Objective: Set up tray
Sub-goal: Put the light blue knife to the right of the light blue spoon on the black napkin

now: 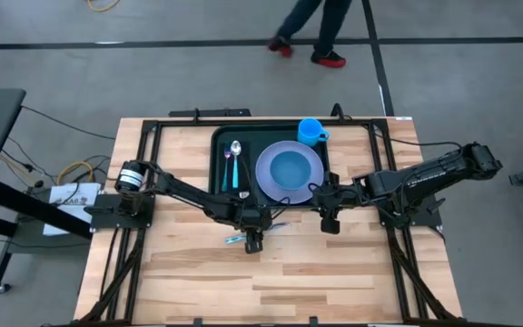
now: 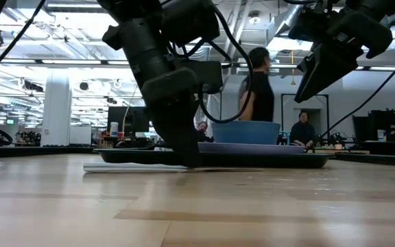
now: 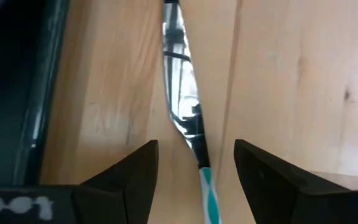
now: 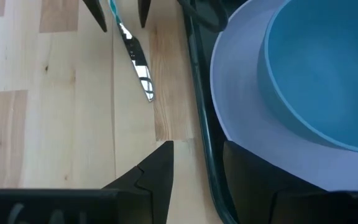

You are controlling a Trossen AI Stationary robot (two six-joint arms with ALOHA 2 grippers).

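A knife (image 3: pixel 182 93) with a silver blade and a teal-and-white handle (image 3: pixel 209 193) lies flat on the wooden table just in front of the dark green tray (image 1: pixel 221 145). My left gripper (image 3: pixel 196 155) is open and low over the knife, with one finger on each side of it where blade meets handle. The tray holds a spoon (image 1: pixel 235 150), a teal-handled utensil (image 1: pixel 244 177), a lavender plate (image 1: pixel 266 173) with a blue bowl (image 1: pixel 291 169), and a blue cup (image 1: pixel 311 132). My right gripper (image 1: pixel 330 221) hangs open above the tray's near right corner, holding nothing.
A person (image 1: pixel 311 36) walks past beyond the table's far edge, and more people (image 2: pixel 259 82) show in the room behind. Black frame rails (image 1: pixel 130 245) run along both table sides. Bare wood (image 1: pixel 271 291) stretches toward the near edge.
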